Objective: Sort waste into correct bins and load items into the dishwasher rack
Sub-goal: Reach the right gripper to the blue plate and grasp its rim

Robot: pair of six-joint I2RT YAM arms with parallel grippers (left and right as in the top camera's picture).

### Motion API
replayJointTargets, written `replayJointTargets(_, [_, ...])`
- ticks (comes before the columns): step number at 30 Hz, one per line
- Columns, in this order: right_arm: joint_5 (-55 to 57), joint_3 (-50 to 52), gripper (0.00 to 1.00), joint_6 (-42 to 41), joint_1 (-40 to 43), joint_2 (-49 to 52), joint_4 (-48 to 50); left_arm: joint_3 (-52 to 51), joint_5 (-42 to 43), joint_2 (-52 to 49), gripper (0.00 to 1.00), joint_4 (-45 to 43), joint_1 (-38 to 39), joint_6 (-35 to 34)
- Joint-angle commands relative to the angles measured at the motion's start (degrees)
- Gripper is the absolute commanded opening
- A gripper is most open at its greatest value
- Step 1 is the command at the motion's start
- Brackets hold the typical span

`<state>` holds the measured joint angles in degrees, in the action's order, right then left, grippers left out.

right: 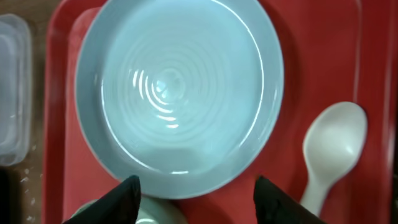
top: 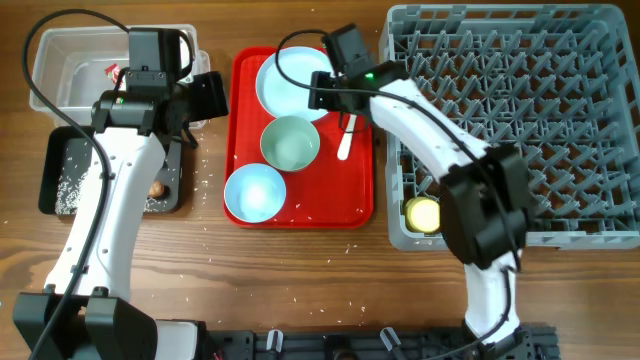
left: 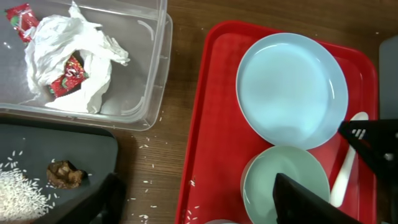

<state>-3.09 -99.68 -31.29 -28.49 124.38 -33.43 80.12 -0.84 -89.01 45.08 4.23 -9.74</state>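
Spoon: white plastic spoon (right: 333,137) lies flat on the flat red tray (right: 311,37), just beside the right jaws.
Long axis: oval bowl end away from the jaws, handle running back towards them.
Right jaws: wide, empty, above the pale blue round plate's (right: 180,93) rim.
Left jaws: wide, empty.

pale blue plate (right: 177,93) on red tray (right: 311,56) — white spoon (right: 328,149) beside

Plate (top: 290,85), bowls (top: 290,143), spoon (top: 345,141) on tray (top: 352,192), btwn tub (top: 75,70) (L) & rack (top: 560,120) (R).
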Motion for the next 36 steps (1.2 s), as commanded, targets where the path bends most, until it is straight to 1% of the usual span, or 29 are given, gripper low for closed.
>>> replayJointTargets(1, [4.87,-3.85,0.56,2.62,-0.33,3.39,0.20,0.52,-1.68,-0.35,0.80,0.17,-0.02,0.26])
replayJointTargets(5, [9.14,-3.85,0.47,5.14,-0.31,5.64,0.20,0.50,-1.64,-1.46,0.83,0.24,-0.02,0.26])
replayJointTargets(7, [9.51,-3.85,0.42,6.49,-0.31,6.14,0.50,0.50,-1.64,-2.40,0.83,0.22,-0.02,0.26])
replayJointTargets(9, [9.49,-3.82,0.38,8.07,-0.31,7.26,0.81,0.50,-1.64,-3.02,0.87,0.20,-0.02,0.26])
replayJointTargets(10, [9.51,-3.82,0.37,8.87,-0.31,7.50,0.72,0.50,-1.64,-3.06,0.90,0.20,-0.02,0.26])
replayJointTargets(12, [9.53,-3.82,0.36,10.32,-0.31,8.31,0.44,0.52,-1.66,-3.06,0.92,0.13,-0.02,0.28])
replayJointTargets(13, [9.51,-3.82,0.33,10.32,-0.31,8.44,0.15,0.52,-1.64,-3.06,0.93,0.11,-0.02,0.26])
replayJointTargets(14, [9.51,-3.82,0.26,10.34,-0.31,8.61,-0.24,0.50,-1.66,-3.06,0.96,0.07,-0.02,0.28])
replayJointTargets(15, [9.51,-3.80,0.16,10.36,-0.31,8.61,-0.70,0.52,-1.64,-3.06,1.00,0.09,-0.02,0.28])
replayJointTargets(16, [9.51,-3.78,0.13,10.58,-0.28,8.61,-0.72,0.50,-1.64,-3.06,1.00,0.17,-0.02,0.28])
replayJointTargets(20, [9.51,-2.25,0.13,11.78,-0.26,8.63,-0.74,0.52,-1.64,-3.06,1.00,0.20,0.00,0.28])
replayJointTargets(23, [9.49,-1.86,0.16,13.33,-0.26,9.27,-1.16,0.52,-1.64,-3.06,1.00,0.20,0.00,0.28])
replayJointTargets(25, [9.46,-1.86,0.26,14.47,-0.26,9.40,-1.27,0.50,-1.64,-3.06,1.00,0.20,0.00,0.28])
replayJointTargets(26, [9.51,-1.86,0.38,14.80,-0.24,9.42,-1.09,0.52,-1.62,-3.06,1.00,0.20,0.00,0.28])
replayJointTargets(27, [9.49,-1.86,0.37,15.23,-0.09,9.42,-0.72,0.52,-1.64,-3.06,1.00,0.20,0.00,0.28])
replayJointTargets(28, [9.44,-1.86,0.28,15.50,-0.02,9.46,-0.66,0.52,-1.64,-3.06,1.00,0.20,0.00,0.28])
replayJointTargets(29, [9.40,-1.86,0.22,15.76,0.07,9.68,-0.66,0.52,-1.64,-3.06,1.00,0.20,0.00,0.28])
replayJointTargets(30, [9.25,-1.86,0.20,16.31,0.11,9.81,-0.63,0.52,-1.64,-3.06,1.00,0.20,0.00,0.28])
replayJointTargets(36, [9.27,-1.86,0.20,17.79,0.28,11.19,-0.11,0.52,-1.64,-3.06,1.00,0.20,0.00,0.28])
